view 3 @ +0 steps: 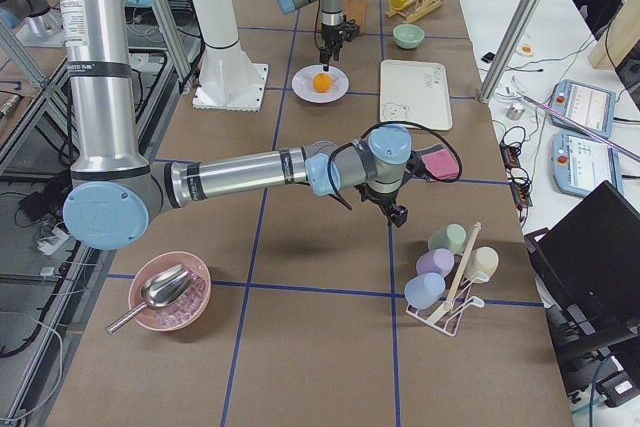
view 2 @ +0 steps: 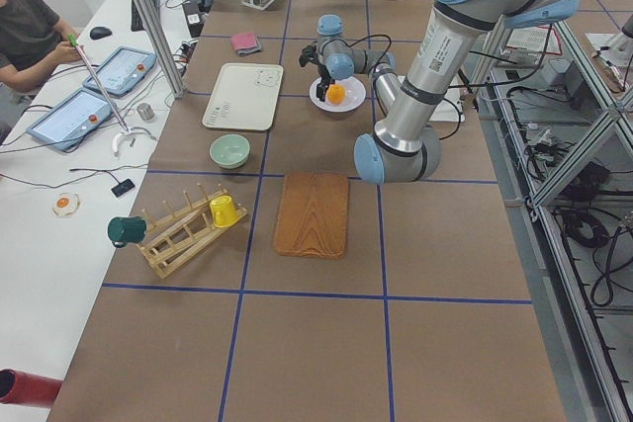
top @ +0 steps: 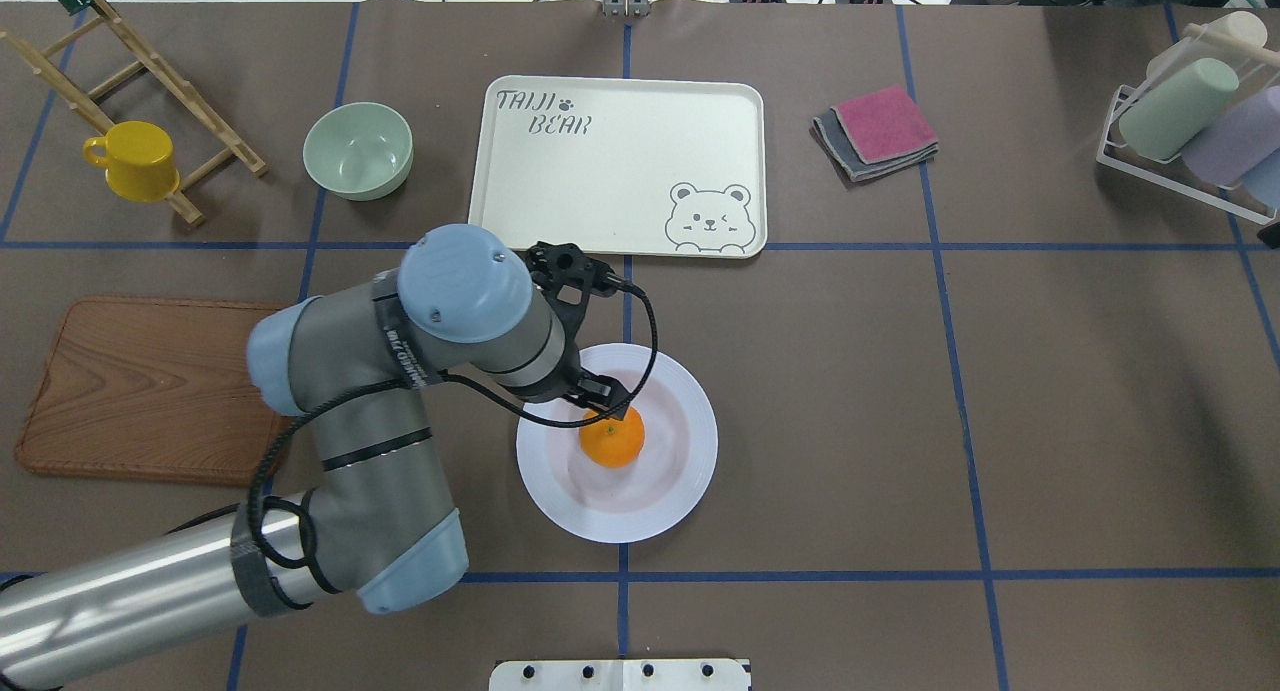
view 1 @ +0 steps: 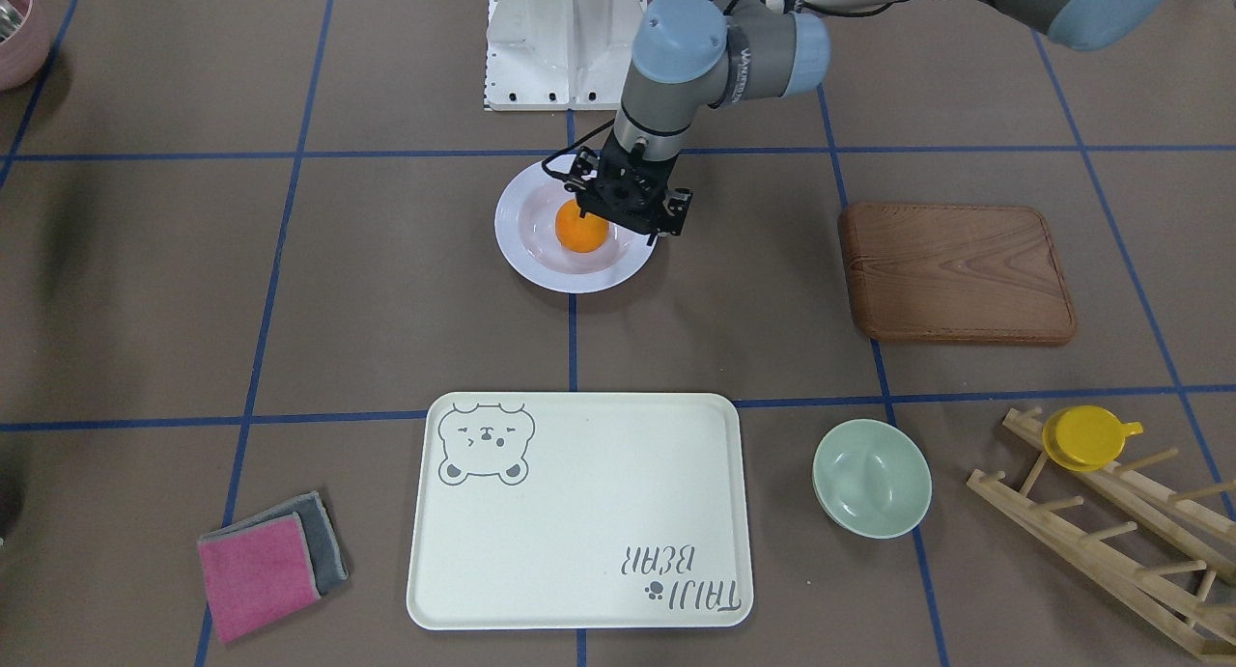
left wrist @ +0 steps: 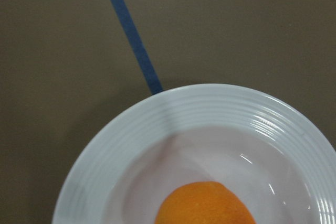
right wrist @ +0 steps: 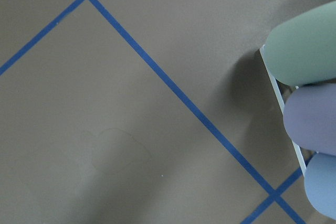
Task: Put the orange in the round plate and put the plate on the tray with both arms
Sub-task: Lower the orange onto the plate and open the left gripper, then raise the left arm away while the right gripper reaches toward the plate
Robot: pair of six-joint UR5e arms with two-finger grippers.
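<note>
The orange [view 1: 581, 231] lies in the well of the round plate [view 1: 570, 276], which stands on the table near the robot's base. My left gripper [view 1: 618, 215] hangs just above the fruit on its far side and looks open, with nothing between its fingers. The left wrist view shows the orange [left wrist: 207, 205] at its bottom edge inside the ridged plate rim [left wrist: 157, 124]. The tray [view 1: 579, 513] lies bare, apart from the plate, further out. My right gripper [view 3: 397, 213] shows only in the exterior right view, low over bare table; it is open.
A wooden board [view 1: 956, 271] lies beside the plate. By the tray are a pale-green bowl [view 1: 871, 477], a wooden rack with a yellow cup [view 1: 1086, 437], and folded cloths [view 1: 270, 561]. A cup rack [top: 1190, 121] stands at the far right. A person [view 2: 25, 27] sits beyond.
</note>
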